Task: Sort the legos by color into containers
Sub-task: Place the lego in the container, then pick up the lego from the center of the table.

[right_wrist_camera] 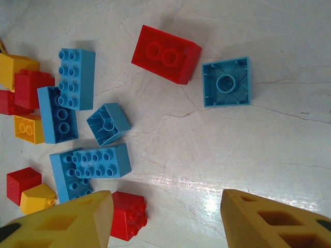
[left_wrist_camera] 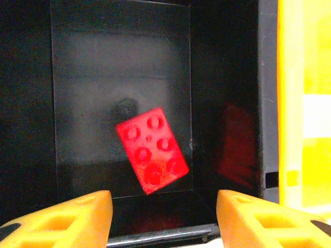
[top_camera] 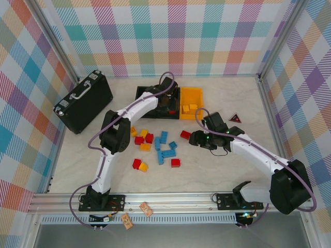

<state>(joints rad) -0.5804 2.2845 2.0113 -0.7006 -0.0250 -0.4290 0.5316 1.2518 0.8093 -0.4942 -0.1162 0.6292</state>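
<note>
A red brick (left_wrist_camera: 151, 150) with six studs showed inside the black bin (left_wrist_camera: 103, 67), studs up and turned at an angle to the walls. Its outline was blurred, so it could not be told whether it lay flat on the floor. This bin stood directly beside the yellow-orange bin (left_wrist_camera: 305, 62), which held a few yellow-orange bricks (top_camera: 193, 107).

The left gripper (left_wrist_camera: 164, 201) hung over the black bin with its fingers spread apart and nothing between them.

The loose legos (top_camera: 155, 147) lay scattered on the tabletop (top_camera: 222, 175) nearer the arms, in red, blue and yellow-orange. In the right wrist view an upturned red brick (right_wrist_camera: 166, 53) lay just beside an upturned blue square brick (right_wrist_camera: 226, 81). Several long blue bricks (right_wrist_camera: 76, 77) clustered to their left, with red and yellow ones at the frame's edge. A small red brick (right_wrist_camera: 129, 216) sat close by one finger.

The right gripper (right_wrist_camera: 166, 199) was above this pile, its fingers parted and gripping nothing.

A black briefcase (top_camera: 83, 101) sat at the far left, well apart from the bins, and a small dark triangle (top_camera: 236, 118) lay to the right of the yellow-orange bin.
</note>
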